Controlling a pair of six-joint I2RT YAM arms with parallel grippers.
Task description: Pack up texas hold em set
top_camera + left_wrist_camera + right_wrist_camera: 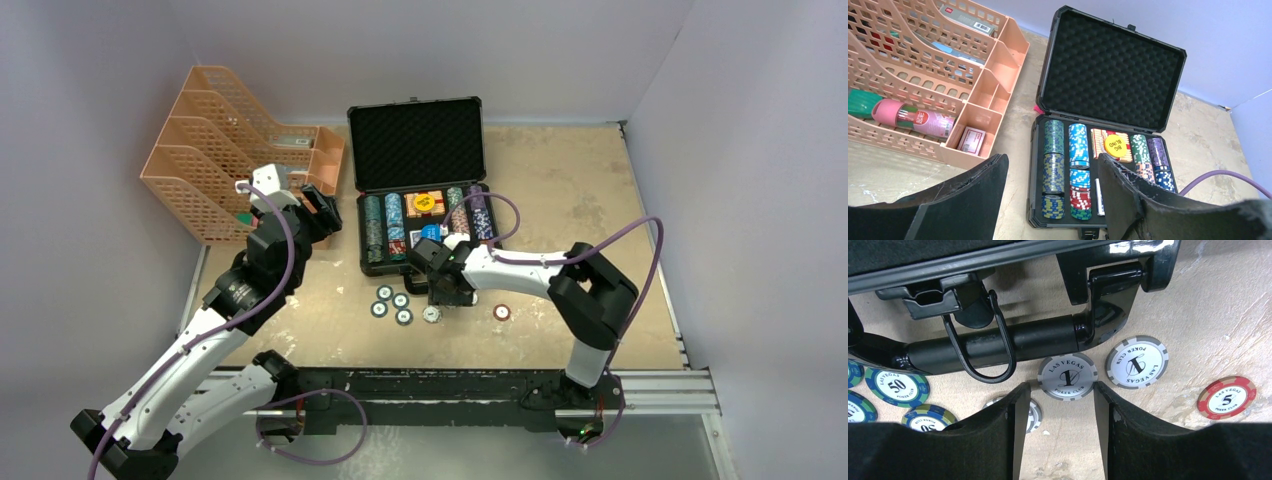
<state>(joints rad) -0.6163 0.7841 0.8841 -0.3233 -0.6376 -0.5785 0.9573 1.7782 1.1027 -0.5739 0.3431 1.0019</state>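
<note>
Loose-chip pickup: your right claw point(1059, 392), half open and empty, is lined up on the grey 1 chip point(1067, 376) at frame centre, so lower and pinch; left claw point(1050, 162) wide, empty.

Case point(1113, 60) blk, egg-crate foam. Chip stacks point(1079, 145) inside: grn, blue, red, purple, striped edges; yellow btn point(1114, 145). Loose: grey/wht chip point(1067, 377), red/wht chip point(1226, 397), blue/grn chip point(896, 386). Organiser point(983, 95), upper left, peach-orange mesh. Desk point(560, 180) mottled beige.
</note>
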